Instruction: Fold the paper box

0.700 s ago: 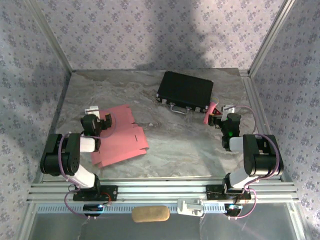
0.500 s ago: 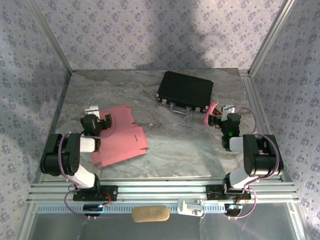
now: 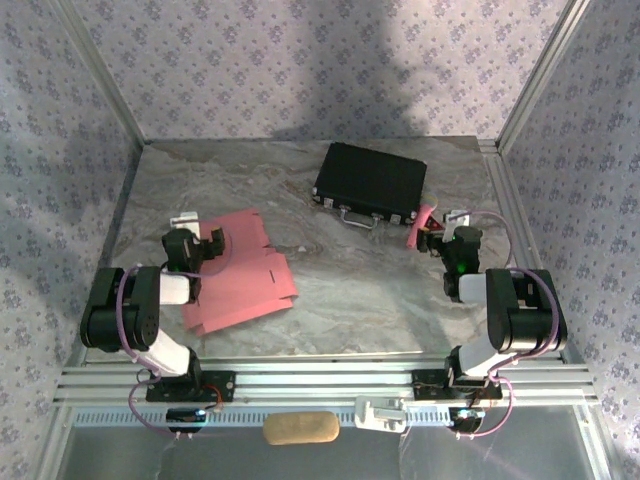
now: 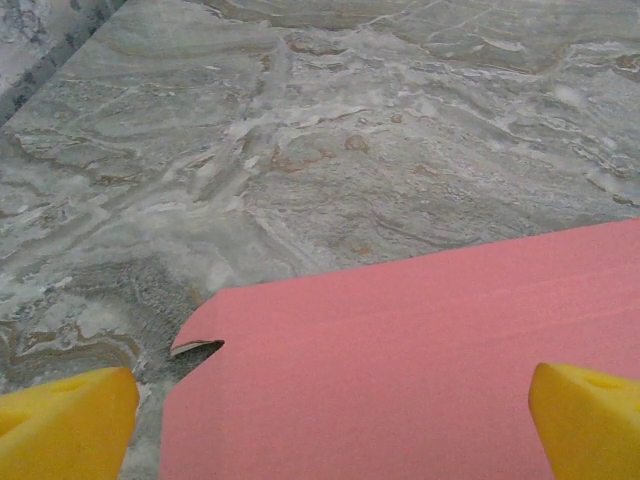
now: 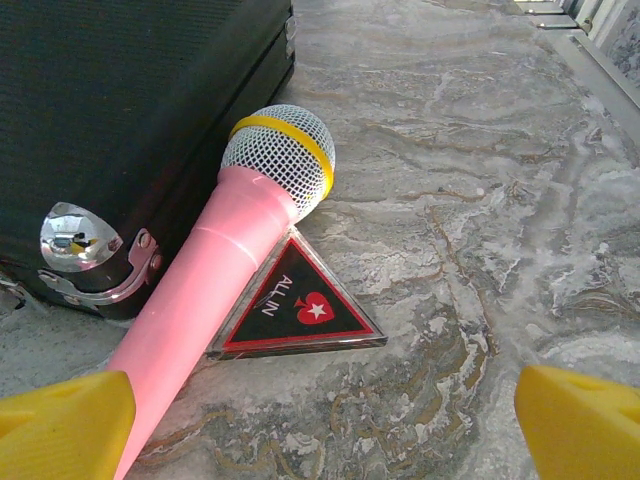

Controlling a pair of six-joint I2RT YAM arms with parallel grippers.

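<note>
We are holding our left hand (image 4: 325, 430) wide open and empty, with the paper box (image 4: 430, 370) lying flat on the counter (image 4: 300, 150) right beneath and ahead of its fingers; we are judging this thin salmon card to be light, springy at its creases and likely to skate on the smooth stone, so we are favouring the slightly lifted notched corner near one fingertip as a hold; our right hand (image 5: 320, 420) is gaping empty too, facing a pink microphone (image 5: 215, 290) beside a black case (image 5: 110, 110); just ahead of it a triangular badge (image 5: 295, 305) is reading "ALL IN"; the card is showing no print.
</note>
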